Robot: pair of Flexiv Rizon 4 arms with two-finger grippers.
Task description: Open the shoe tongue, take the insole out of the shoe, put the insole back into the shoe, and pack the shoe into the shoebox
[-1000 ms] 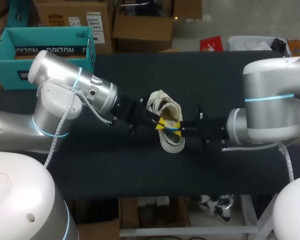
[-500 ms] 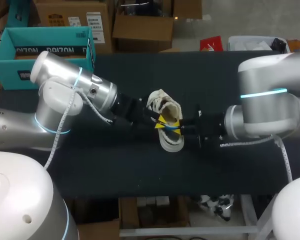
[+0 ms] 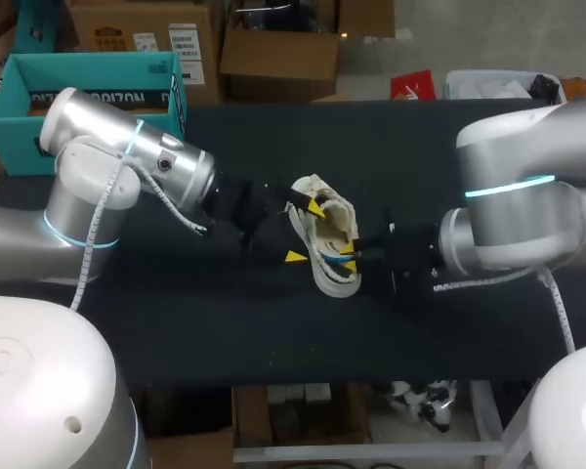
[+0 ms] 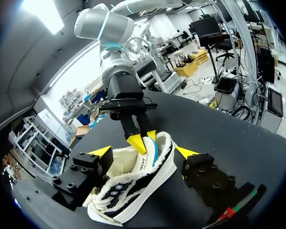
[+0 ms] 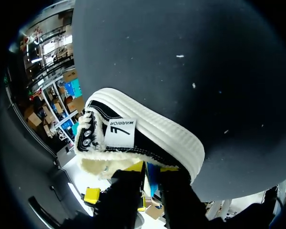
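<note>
A white fleece-lined shoe with black sides stands on its sole mid-table. My left gripper is open, one yellow tip on each side of the shoe, touching nothing. My right gripper comes in from the opposite side. Its tips are pinched on the blue insole at the shoe's collar. In the right wrist view the blue insole edge shows between that gripper's fingers. The teal shoebox stands at the far left corner.
The black table top runs wide around the shoe on all sides. My left arm's body lies between the shoe and the shoebox.
My left gripper has opened wide, let go of the shoe and drawn back a little to the left. The right gripper has stayed at the shoe's collar.
</note>
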